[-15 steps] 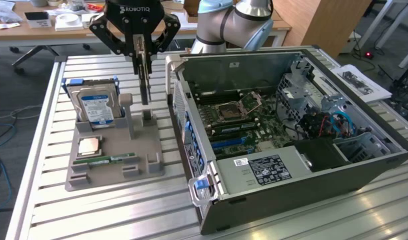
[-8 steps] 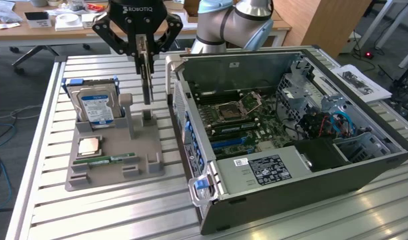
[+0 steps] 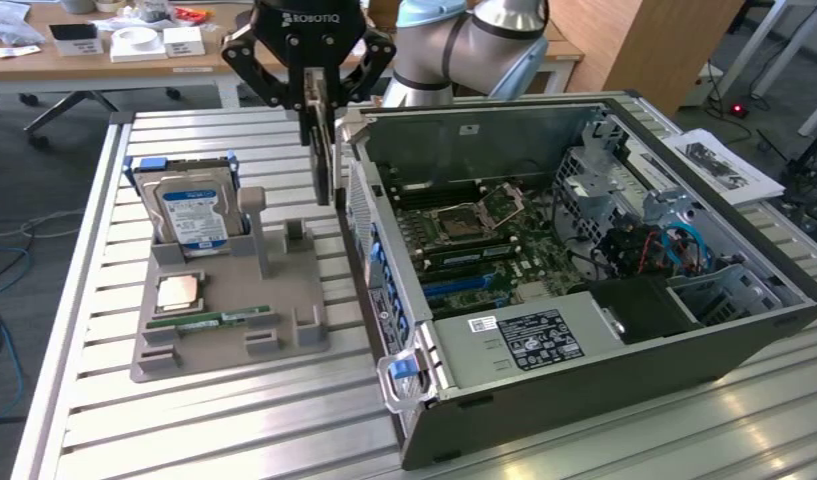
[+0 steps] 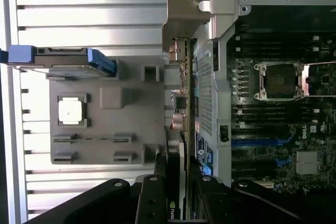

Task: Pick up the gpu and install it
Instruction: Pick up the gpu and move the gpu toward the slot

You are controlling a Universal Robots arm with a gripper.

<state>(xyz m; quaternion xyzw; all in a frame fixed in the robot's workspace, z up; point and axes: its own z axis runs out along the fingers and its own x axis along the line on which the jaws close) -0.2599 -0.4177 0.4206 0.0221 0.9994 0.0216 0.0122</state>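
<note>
One card, the gpu (image 3: 327,165), was held edge-on by the gripper (image 3: 324,105), whose fingers (image 4: 152,198) were partly closed onto its upper edge. The card was hung clear above the tray (image 3: 248,300), just beside the outer wall of the case (image 3: 608,360) and not yet over the board's slots (image 3: 448,288).

A snag was judged the main risk: the bracket (image 4: 184,17) could be caught on the wall's rim if the card were carried across too low. With so narrow a hold on a tall card, it could be swung or twisted on contact and then be presented crooked to a slot. The drive (image 3: 188,215) could be knocked by a sideways swing.
</note>
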